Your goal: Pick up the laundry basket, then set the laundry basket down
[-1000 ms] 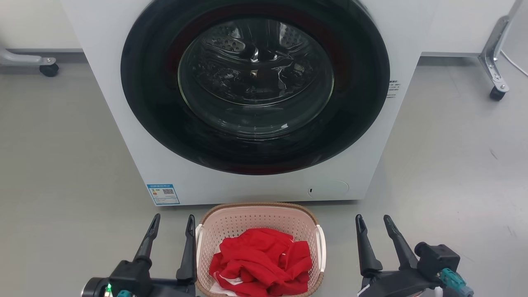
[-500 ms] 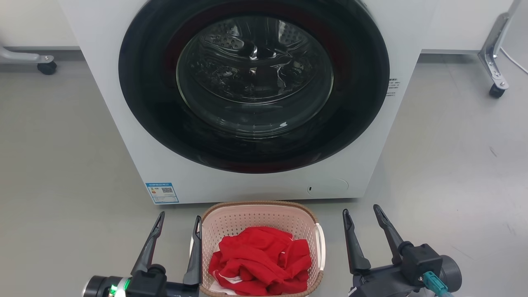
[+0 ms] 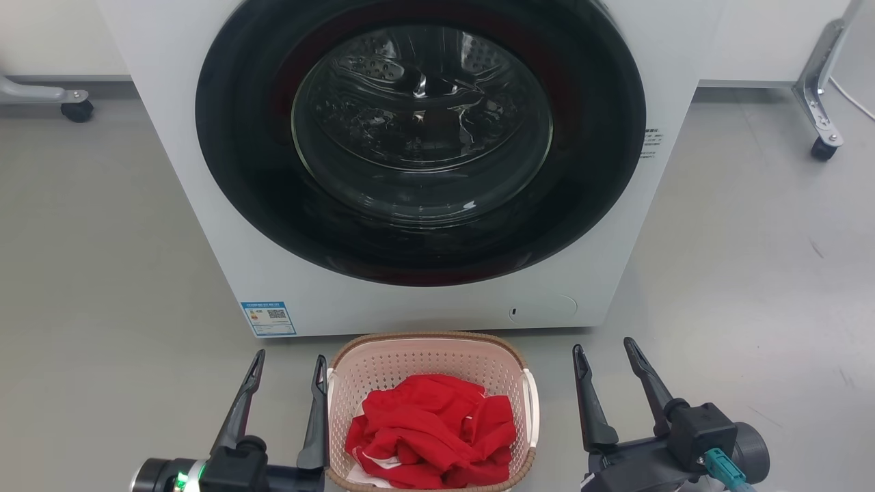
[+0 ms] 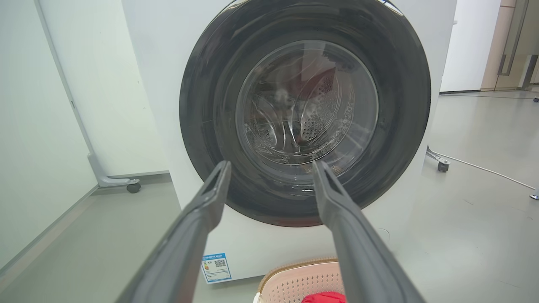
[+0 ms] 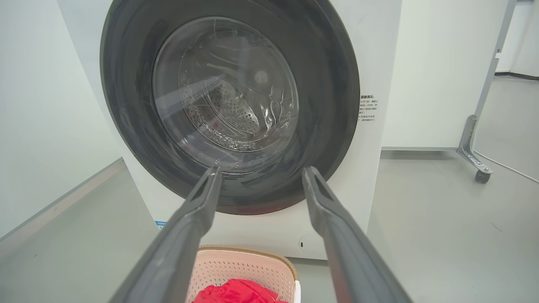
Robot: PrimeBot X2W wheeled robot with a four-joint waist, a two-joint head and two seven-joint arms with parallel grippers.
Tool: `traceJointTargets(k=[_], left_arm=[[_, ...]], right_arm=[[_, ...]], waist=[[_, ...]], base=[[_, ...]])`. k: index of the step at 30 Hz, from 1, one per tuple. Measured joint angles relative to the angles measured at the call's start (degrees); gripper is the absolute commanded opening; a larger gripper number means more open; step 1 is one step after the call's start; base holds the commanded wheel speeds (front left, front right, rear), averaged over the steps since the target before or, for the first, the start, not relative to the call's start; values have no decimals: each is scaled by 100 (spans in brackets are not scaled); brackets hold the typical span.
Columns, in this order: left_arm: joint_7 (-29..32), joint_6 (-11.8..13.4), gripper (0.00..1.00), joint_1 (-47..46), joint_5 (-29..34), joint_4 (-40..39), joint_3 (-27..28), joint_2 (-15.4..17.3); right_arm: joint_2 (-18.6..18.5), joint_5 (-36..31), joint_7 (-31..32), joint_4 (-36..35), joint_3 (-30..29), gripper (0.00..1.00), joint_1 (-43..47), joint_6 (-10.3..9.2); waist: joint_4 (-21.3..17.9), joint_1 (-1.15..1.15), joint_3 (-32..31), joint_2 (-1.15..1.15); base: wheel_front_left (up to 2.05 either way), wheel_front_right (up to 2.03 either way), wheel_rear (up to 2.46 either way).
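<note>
From above, the laundry basket [image 3: 424,357] sits on the grey floor [image 3: 102,273] right in front of the white washing machine [image 3: 410,311], with red clothing [image 3: 431,430] heaped inside. The left gripper [image 3: 290,357] is just beside the basket's left handle, fingers spread and holding nothing. I can't tell whether the near finger touches it. The right gripper [image 3: 603,345] stands clear of the right side, also spread and empty.

Along the left gripper [image 4: 271,165], the two fingers frame the machine's round door, and the basket [image 4: 294,282] peeks in low beside the right finger.

Along the right gripper [image 5: 262,170], the fingers are parted the same way, and the basket [image 5: 236,265] lies low between them.
</note>
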Motion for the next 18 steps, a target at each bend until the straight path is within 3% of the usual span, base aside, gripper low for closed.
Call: traceJointTargets(k=[18], left_arm=[[0, 0, 100, 104, -1, -60, 16, -23]], right_arm=[[1, -1, 0, -163, -35, 100, 19, -3]], waist=[[-1, 0, 208, 1]], base=[[0, 0, 0]])
